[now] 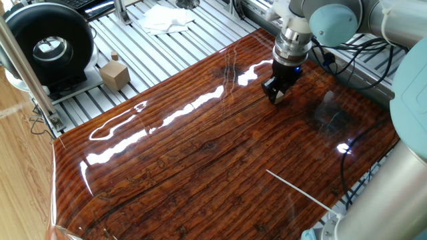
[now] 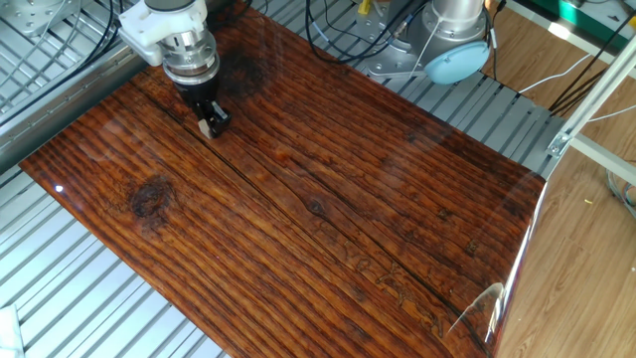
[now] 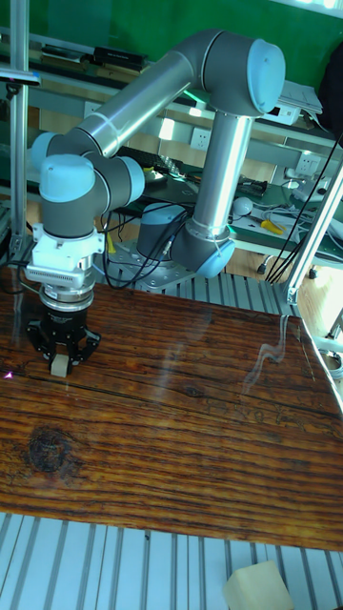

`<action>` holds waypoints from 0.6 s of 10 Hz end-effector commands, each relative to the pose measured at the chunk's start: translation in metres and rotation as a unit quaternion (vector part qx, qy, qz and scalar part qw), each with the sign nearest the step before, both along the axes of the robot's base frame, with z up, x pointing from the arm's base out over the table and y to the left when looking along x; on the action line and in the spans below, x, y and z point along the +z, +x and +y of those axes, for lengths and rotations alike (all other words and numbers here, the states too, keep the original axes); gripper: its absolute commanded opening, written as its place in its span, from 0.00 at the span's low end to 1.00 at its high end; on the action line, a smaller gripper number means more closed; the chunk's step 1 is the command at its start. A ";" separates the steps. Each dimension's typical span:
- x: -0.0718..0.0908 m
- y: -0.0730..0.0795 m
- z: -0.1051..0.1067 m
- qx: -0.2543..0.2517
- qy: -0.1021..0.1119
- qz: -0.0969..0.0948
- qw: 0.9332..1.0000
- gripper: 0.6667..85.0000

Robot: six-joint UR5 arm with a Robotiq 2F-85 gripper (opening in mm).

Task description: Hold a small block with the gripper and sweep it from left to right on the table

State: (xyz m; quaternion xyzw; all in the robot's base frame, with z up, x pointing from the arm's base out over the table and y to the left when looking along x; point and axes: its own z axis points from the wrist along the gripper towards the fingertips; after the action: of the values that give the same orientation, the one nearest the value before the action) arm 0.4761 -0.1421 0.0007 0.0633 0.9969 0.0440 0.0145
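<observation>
- Near edge of the table [image 3: 191, 477]: bare glossy board, a dark knot at the near left. A long run lies to the right of the tool; judged risk: the block stick-slips on the grain and twists in the grip.
- The gripper [image 3: 61, 366] stands vertical near the table's left end, its fingers clamped on the small block [image 3: 60, 367], which sits at or just above the surface; contact cannot be confirmed.
- Too much downward load could pop the block out sideways; too little and it skims without sweeping.
- Far side: cables [image 3: 129, 257] hang near the arm base; judged snag risk as the wrist travels.
</observation>
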 end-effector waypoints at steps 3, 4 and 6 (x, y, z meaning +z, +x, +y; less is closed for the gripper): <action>0.001 0.002 0.003 -0.007 0.005 -0.003 1.000 0.00; 0.001 0.002 0.004 -0.008 0.005 -0.003 1.000 0.00; 0.001 0.003 0.004 -0.010 0.005 -0.003 1.000 0.00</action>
State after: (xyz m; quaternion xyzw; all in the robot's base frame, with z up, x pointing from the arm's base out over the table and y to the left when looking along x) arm 0.4765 -0.1397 0.0007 0.0667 0.9967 0.0447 0.0149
